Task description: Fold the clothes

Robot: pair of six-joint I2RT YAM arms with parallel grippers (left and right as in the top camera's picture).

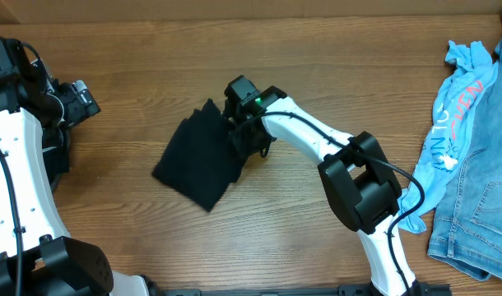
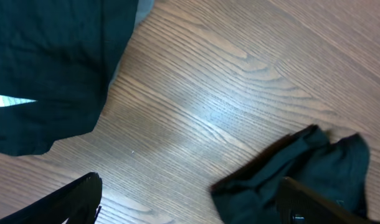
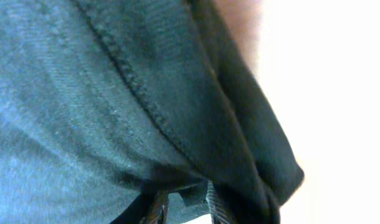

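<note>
Right claw (image 1: 249,136): closed on a fold of the black garment (image 1: 197,160), which bunches against it and spreads toward the left claw (image 1: 80,100). Cloth blocks its wrist view.
Bare table (image 1: 333,57) past the right claw, open out to the blue shirt (image 1: 453,115) and jeans (image 1: 481,197) at the far right.
Left claw: fingers spread, with bare wood between it and the garment.

right gripper (image 3: 182,206) — buried in black cloth (image 3: 115,93) | jeans (image 1: 481,205) — cut by edge

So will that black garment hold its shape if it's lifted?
Probably floppy: the black garment lies flat and thin, bunching at the right end effector. Likely light for its size; if lifted, its fold would probably sag open.
</note>
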